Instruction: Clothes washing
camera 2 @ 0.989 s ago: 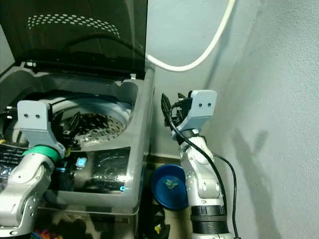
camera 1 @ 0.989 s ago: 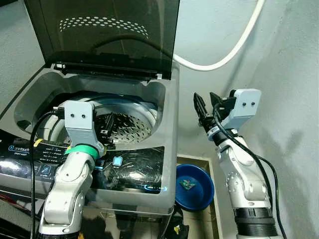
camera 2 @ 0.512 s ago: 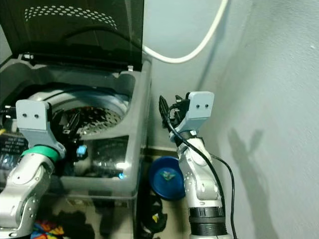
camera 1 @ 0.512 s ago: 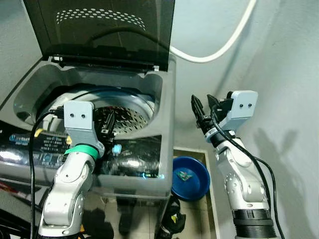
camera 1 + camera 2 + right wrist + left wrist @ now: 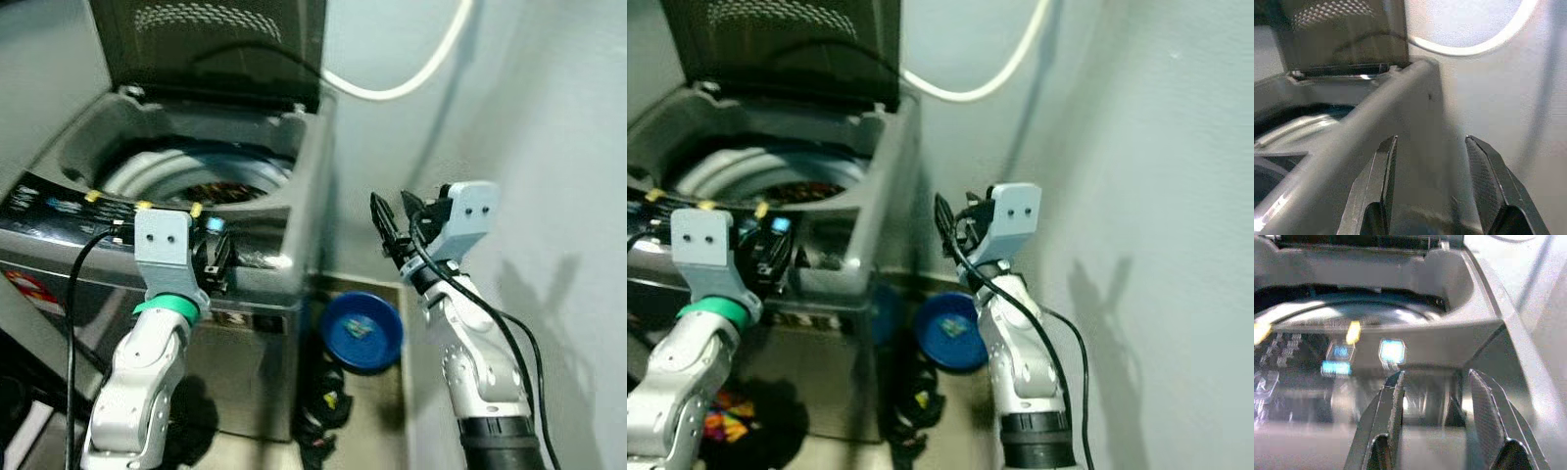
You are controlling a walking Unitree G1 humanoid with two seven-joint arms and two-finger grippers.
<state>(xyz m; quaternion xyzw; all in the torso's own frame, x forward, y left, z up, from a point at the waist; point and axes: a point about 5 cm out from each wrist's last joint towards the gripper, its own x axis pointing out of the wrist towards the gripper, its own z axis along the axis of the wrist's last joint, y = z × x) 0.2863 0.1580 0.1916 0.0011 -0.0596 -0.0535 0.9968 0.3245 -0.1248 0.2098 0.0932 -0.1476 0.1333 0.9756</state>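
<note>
washer: top-load washing machine (image 5: 265, 157), lid (image 5: 211, 44) propped up against the wall, drum (image 5: 196, 176) open from above; dark contents inside, too blurry to name
control panel: front strip (image 5: 1342, 355), small lit blue indicators, yellow tabs on the edge
left end effector: (image 5: 216, 262) released, both fingers spread, empty; held just in front of the washer's front edge at panel height
right end effector: (image 5: 392, 220) released, fingers apart, empty; raised in the gap between washer side and right wall, apart from the cabinet
key relation: drum lies ahead of and above the left end effector, over the front rim; left arm clearly nearer; right one sits off the washer's right flank
axis: drum opening faces up, so entry looks like it must be from above, not from the front
edges: front rim and panel lip stand between left fingers and drum; raised lid caps the back
open room: free air above the drum; right side tight, wall close
floor: blue basin (image 5: 362, 331) beside the washer base, dark clutter (image 5: 323, 416) below it
hose: white hose (image 5: 411, 73) looping on the wall
judgement: no garment held; loading or panel step likely pending
</note>
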